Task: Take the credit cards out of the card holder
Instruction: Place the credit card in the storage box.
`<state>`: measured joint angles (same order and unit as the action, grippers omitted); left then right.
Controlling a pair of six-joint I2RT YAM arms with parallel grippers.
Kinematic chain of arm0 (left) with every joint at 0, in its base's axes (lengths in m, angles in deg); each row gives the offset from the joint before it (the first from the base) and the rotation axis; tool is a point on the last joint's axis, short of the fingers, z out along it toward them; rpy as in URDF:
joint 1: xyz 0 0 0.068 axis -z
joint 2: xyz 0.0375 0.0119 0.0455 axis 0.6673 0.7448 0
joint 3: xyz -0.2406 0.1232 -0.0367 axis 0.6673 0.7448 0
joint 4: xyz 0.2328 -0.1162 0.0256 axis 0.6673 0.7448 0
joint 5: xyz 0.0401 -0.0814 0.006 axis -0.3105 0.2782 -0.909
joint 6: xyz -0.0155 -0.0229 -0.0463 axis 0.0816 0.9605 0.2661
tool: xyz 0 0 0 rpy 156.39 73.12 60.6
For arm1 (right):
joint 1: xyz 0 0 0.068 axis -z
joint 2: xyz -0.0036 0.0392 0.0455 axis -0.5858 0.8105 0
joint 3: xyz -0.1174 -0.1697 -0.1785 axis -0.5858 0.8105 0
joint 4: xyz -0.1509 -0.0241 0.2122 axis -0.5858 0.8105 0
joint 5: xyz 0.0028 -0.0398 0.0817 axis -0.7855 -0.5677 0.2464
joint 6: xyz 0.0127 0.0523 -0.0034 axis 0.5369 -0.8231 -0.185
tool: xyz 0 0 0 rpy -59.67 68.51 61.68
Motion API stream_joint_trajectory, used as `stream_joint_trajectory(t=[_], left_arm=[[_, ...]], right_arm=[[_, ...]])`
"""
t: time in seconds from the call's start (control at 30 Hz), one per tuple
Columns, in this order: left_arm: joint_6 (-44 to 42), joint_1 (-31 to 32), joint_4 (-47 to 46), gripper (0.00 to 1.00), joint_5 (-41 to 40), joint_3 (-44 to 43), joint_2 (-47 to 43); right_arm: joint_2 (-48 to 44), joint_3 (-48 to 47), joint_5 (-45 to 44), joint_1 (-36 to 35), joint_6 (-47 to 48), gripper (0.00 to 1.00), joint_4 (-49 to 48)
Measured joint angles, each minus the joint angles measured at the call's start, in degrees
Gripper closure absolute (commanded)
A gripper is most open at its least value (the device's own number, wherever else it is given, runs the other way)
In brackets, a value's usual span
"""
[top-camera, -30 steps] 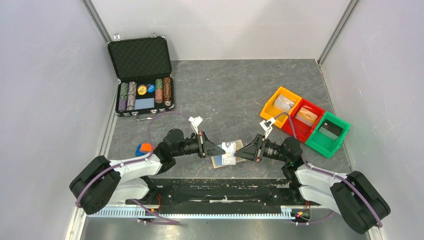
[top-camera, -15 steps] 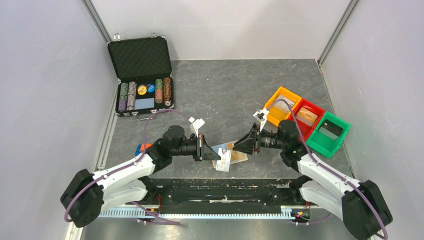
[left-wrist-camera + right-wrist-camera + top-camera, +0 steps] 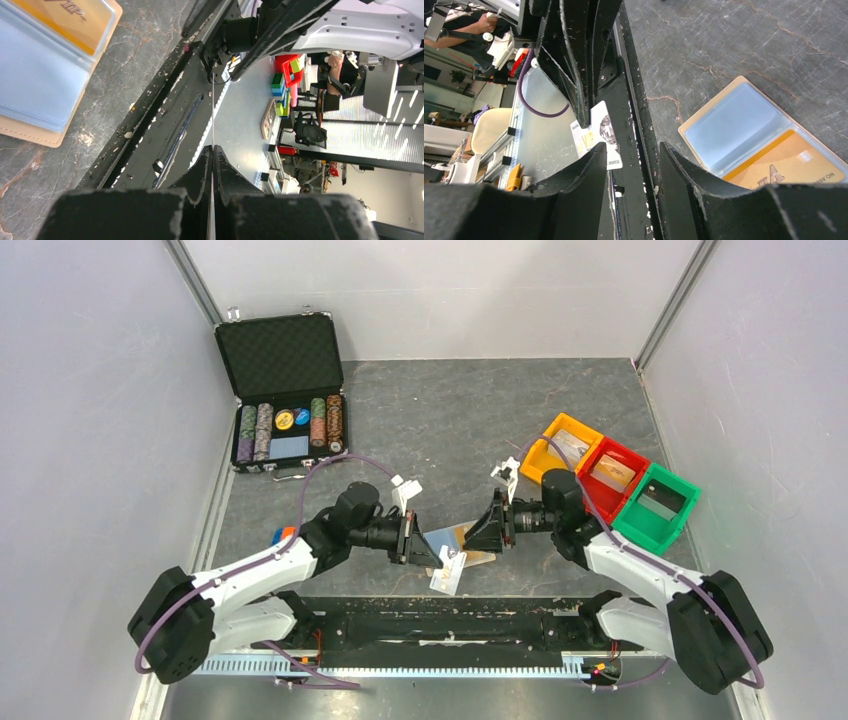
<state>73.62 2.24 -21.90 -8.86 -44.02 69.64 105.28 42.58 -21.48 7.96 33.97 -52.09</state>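
Card holder (image 3: 466,537): open, lying flat on the table (image 3: 480,420), lower centre of the top view. We log one orange card (image 3: 781,167) in a blue pocket.

Left gripper (image 3: 432,558): clamped on a white card (image 3: 447,571), which is clear of the holder, just below it in frame.

Right gripper (image 3: 631,147): fingers spread, holding nothing, at the holder's right side. It does not touch the holder.

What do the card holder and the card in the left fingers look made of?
The card holder: tan matte rim, probably leather or imitation; smooth pale blue pockets look plastic. The card: thin, printed, white, apparently plastic; straight when seen edge-on.
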Motion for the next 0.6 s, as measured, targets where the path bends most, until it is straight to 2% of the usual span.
stream_joint_trajectory(t=[0.33,0.47,0.6], left_arm=[[-0.3,0.0,0.6,0.98,2.8,-1.5,1.7],[-0.3,0.0,0.6,0.98,4.0,-1.6,2.8],[-0.3,0.0,0.4,0.98,5.2,-1.7,2.8]], right_arm=[[2.9,-0.3,3.2,-2.6,-1.2,0.55,-5.1],[3.0,2.9,4.5,-3.8,-6.9,0.6,-15.3],[5.0,6.7,6.1,-4.4,-14.5,0.57,-26.7]])
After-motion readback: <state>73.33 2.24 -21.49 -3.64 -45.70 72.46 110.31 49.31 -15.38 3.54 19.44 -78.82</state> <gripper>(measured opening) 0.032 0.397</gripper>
